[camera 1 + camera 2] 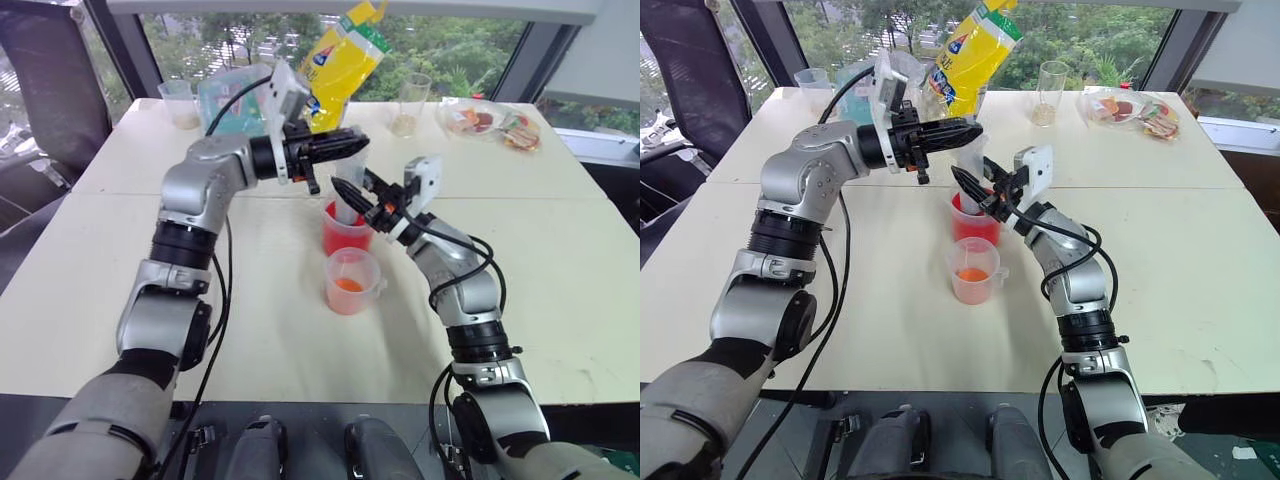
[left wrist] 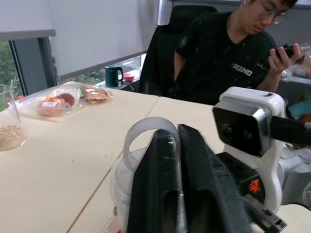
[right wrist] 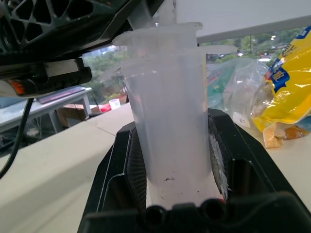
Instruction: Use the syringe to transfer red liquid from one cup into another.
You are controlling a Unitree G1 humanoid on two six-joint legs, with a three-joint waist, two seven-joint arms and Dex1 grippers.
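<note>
The syringe [image 3: 167, 97], clear with a pale plunger, stands tip-down in the larger cup [image 1: 338, 238], which glows with red liquid [image 1: 334, 243]. My right gripper [image 1: 352, 195] is shut on the barrel, one finger on each side. From the left, my left gripper [image 1: 357, 141] reaches level across the top of the syringe. Its fingers [image 2: 194, 174] are shut on the plunger's ring [image 2: 138, 131]. The smaller pinkish cup [image 1: 350, 283] stands just in front of the larger one, with an orange-red layer at its bottom.
A yellow bag [image 1: 345, 60] and a teal packet [image 1: 230, 100] stand behind the cups. Two glasses with beige contents [image 1: 410, 105] [image 1: 180, 105] and wrapped snacks [image 1: 490, 120] sit along the far edge. A person [image 2: 228, 53] sits beyond the table.
</note>
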